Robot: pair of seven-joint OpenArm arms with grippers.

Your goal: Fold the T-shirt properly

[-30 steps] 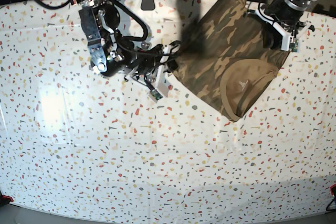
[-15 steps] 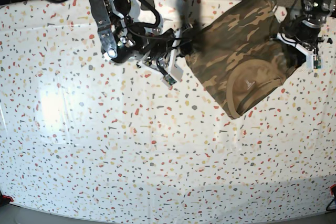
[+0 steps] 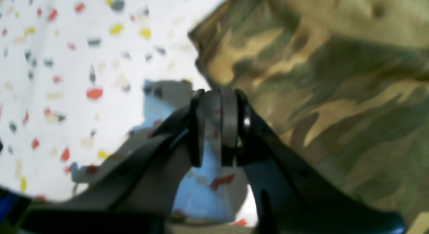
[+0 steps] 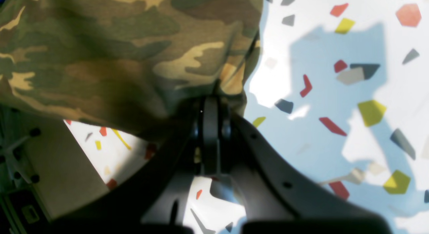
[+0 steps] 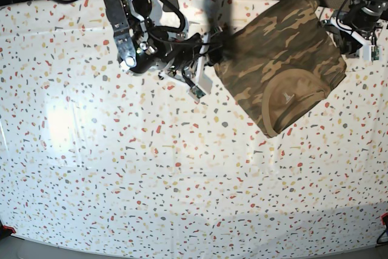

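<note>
Right claw [image 4: 210, 126] is pressed together, pinching a corner of the T-shirt [image 5: 279, 59]; left claw [image 3: 218, 126] also stands closed, but whether cloth sits between its pads cannot be confirmed. The T-shirt lies folded on the far part of the desk [image 5: 182, 180], between the 2 claws, long axis slanting across that span, tan ribbed collar [image 5: 285, 98] at its near corner. Fabric: soft, slack camouflage knit. Desk: glossy, speckled, likely low-friction.

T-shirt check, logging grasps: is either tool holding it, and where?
The right tool pinches a T-shirt edge; the left tool looks shut beside it, not gripping.
</note>
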